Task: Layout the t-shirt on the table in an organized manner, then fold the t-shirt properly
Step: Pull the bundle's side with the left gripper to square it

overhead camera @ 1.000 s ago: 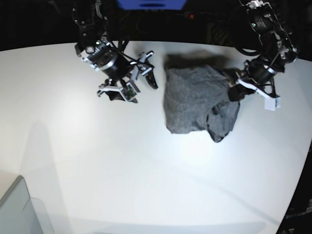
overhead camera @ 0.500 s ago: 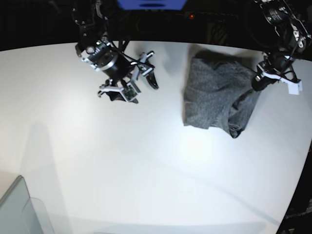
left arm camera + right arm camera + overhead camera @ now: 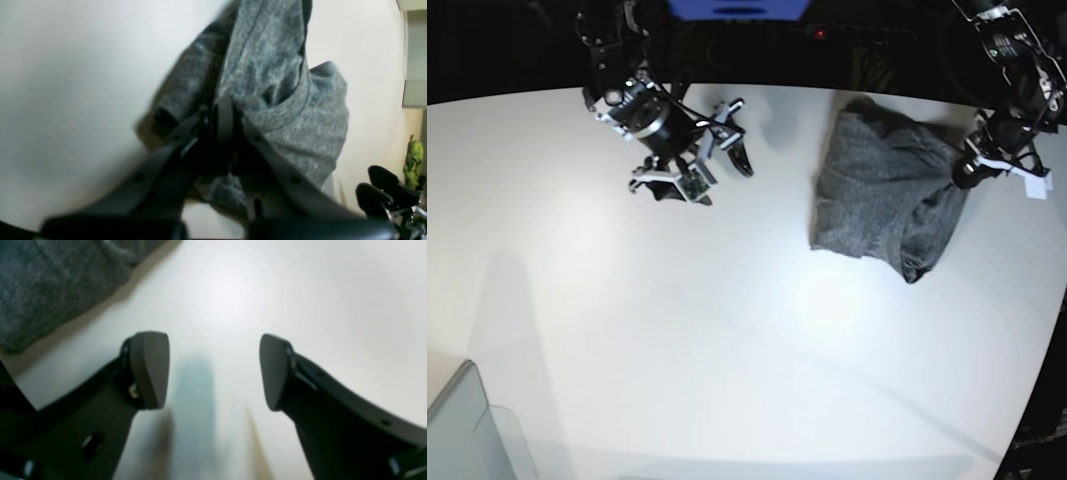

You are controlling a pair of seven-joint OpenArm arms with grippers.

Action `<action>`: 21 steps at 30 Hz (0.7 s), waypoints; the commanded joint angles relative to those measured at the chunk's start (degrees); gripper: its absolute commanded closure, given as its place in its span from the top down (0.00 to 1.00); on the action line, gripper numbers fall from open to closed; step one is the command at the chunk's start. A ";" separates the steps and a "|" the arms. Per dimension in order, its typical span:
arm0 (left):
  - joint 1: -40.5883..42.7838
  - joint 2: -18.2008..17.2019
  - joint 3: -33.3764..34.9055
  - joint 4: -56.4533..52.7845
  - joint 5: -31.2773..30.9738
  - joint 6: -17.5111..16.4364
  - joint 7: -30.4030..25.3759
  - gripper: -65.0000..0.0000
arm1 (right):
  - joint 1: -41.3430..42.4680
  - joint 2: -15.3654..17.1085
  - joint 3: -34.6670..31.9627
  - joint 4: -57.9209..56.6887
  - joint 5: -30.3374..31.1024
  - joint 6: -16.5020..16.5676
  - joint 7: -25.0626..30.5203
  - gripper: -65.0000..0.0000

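Left gripper (image 3: 964, 172) clamped on the t-shirt (image 3: 882, 195) edge, now at 2 o'clock on the table (image 3: 727, 350); the bunched shirt has been dragged from centre toward the right edge, still unspread, so layout is barely begun. Right gripper (image 3: 697, 165) at 11 o'clock, jaws wide, empty, unmoved.

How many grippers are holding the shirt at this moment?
1. The left gripper is shut on the t-shirt at its far-right edge in the base view. The right gripper hangs open over the bare table, apart from the cloth.
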 commanded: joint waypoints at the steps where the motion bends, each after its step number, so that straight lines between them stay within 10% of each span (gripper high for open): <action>1: -0.19 -1.24 -0.28 0.91 -0.77 -0.37 -0.63 0.00 | 0.25 -0.17 -0.13 1.11 0.80 0.05 1.59 0.66; 13: 0.16 -1.16 -6.87 1.18 -1.12 -0.28 0.07 0.52 | -0.55 -0.17 -0.13 3.57 0.80 0.05 1.59 0.66; 21: -0.89 -1.86 -11.44 1.70 -1.38 -0.28 0.07 0.61 | -0.72 -0.08 0.22 4.62 0.80 0.14 1.51 0.66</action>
